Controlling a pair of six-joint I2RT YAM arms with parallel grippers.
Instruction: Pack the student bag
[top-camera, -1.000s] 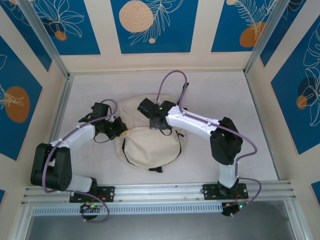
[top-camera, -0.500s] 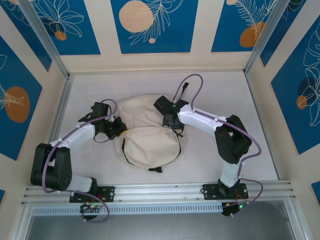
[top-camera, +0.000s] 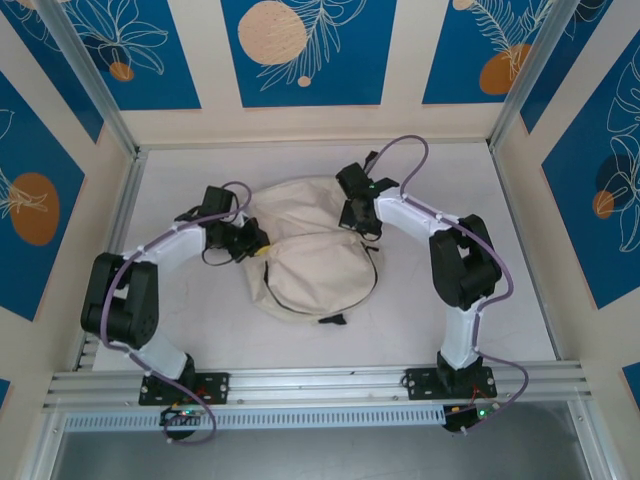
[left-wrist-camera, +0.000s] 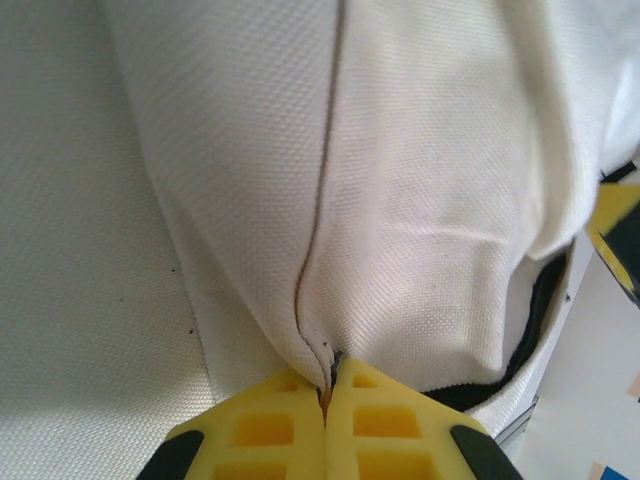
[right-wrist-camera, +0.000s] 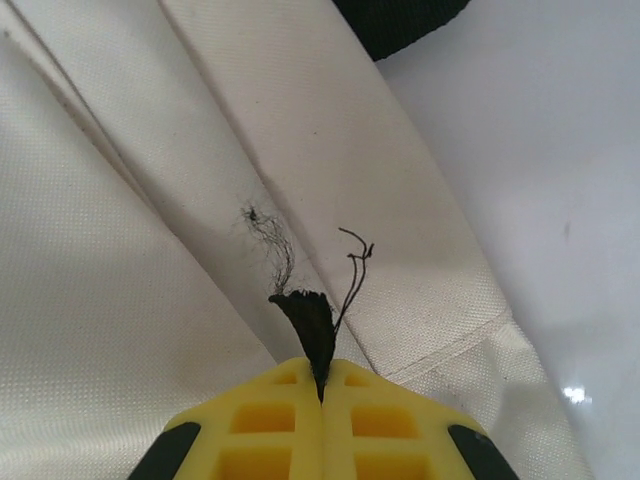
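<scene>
The cream canvas student bag (top-camera: 315, 258) lies flat in the middle of the table, its front pocket toward the near side. My left gripper (top-camera: 258, 243) is at the bag's left edge, shut on a fold of its cream fabric (left-wrist-camera: 325, 375) beside a seam. At the bag's upper right, my right gripper (top-camera: 352, 226) is shut on a frayed black strap end (right-wrist-camera: 308, 320), with loose threads trailing over the canvas (right-wrist-camera: 150, 250). A black zipper opening (left-wrist-camera: 535, 320) shows at the right of the left wrist view.
White table surface (top-camera: 200, 330) surrounds the bag, with blue-panelled, cream-bordered walls and metal rails on three sides. A short black strap tab (top-camera: 333, 320) sticks out at the bag's near edge. A black strap (right-wrist-camera: 405, 20) lies at the top of the right wrist view.
Both grippers have carried the bag to the right and slightly away. The right gripper swung from mid-bag toward the far right; the left arm stretched further in.
</scene>
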